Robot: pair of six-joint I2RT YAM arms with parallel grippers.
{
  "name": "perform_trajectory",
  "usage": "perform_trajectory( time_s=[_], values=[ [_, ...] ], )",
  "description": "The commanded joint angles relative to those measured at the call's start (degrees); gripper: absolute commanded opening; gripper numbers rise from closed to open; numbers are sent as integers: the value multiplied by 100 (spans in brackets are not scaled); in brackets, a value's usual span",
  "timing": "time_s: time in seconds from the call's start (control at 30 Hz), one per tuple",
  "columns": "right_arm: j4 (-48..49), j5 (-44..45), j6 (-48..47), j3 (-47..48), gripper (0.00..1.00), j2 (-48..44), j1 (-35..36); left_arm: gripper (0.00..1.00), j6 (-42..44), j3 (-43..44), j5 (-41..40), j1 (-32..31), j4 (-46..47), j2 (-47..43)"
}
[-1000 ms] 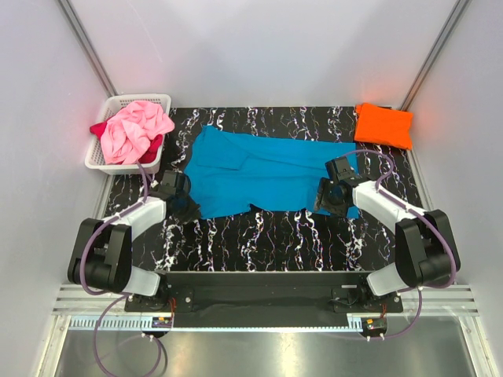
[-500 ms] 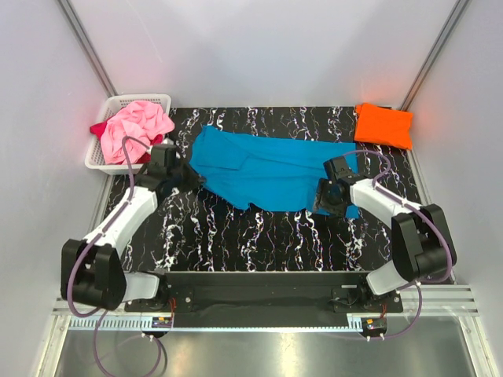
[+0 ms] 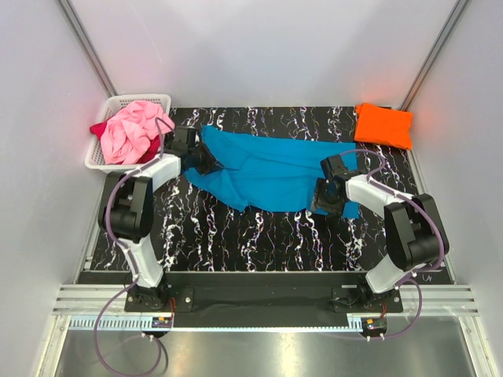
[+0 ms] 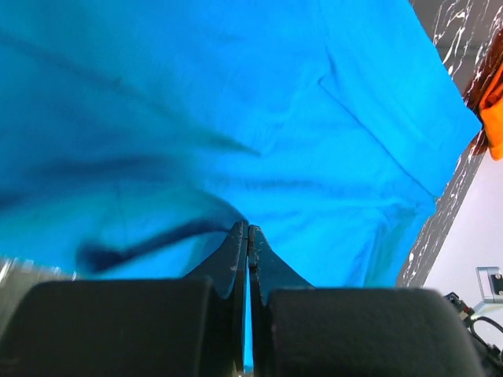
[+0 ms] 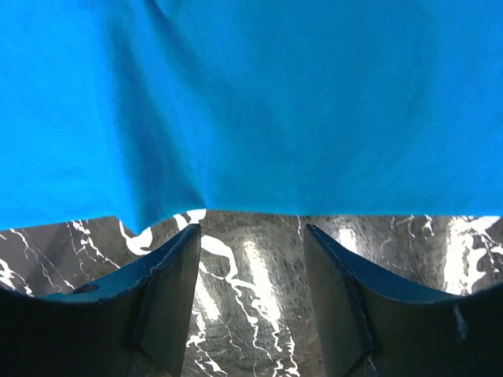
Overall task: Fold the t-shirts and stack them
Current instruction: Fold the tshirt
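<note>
A turquoise t-shirt (image 3: 275, 173) lies spread across the black marble table (image 3: 236, 236). My left gripper (image 3: 206, 161) is shut on the shirt's left edge, and in the left wrist view the cloth (image 4: 259, 102) bunches at the pinched fingertips (image 4: 247, 229). My right gripper (image 3: 326, 198) stands open at the shirt's near right hem. In the right wrist view its fingers (image 5: 251, 232) hover over bare table just short of the cloth (image 5: 251, 94). A folded orange t-shirt (image 3: 383, 124) sits at the back right. A crumpled pink t-shirt (image 3: 134, 129) lies on a dark red one (image 3: 98, 128) in the basket.
The white lattice basket (image 3: 126, 100) stands at the back left corner, close to my left arm. White walls enclose the table on three sides. A corner of the orange shirt (image 4: 495, 110) shows at the right edge of the left wrist view.
My left arm has swung from the table's near left toward the back, carrying the turquoise shirt's near left corner with it. The right gripper has barely moved.
</note>
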Motion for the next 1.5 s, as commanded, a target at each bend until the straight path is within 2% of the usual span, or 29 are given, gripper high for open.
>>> perform_trajectory(
  time_s=[0.0,0.1,0.2,0.5,0.63,0.77,0.87,0.93,1.07,1.23,1.37,1.47],
  values=[
    [118,-129,-93,275,62,122,6,0,204,524,426,-16,686,402],
    [153,-165,-84,275,61,175,6,0,345,832,461,-25,687,772],
    [171,-165,-93,267,61,201,15,0,459,781,382,-25,713,782],
    [294,-498,-58,152,60,236,6,0,846,-238,-224,-25,1038,-360],
    [329,-552,-67,108,60,149,6,13,1065,-503,-304,-25,1047,-686],
    [329,-604,-67,65,60,70,6,38,1083,-626,-444,-25,960,-801],
    [321,-622,-67,56,60,43,6,50,1066,-635,-515,-25,872,-757],
    [320,-613,-75,29,60,26,6,50,1013,-688,-567,-25,871,-765],
    [329,-561,-67,20,60,17,15,44,908,-828,-716,-25,767,-800],
    [320,-552,-67,29,60,43,6,39,662,-899,-1646,-25,301,-871],
    [329,-543,-49,21,60,52,6,37,530,-872,-1745,-16,54,-766],
    [320,-508,-58,12,60,78,6,37,477,-846,-1526,-7,63,-625]
  ],
)
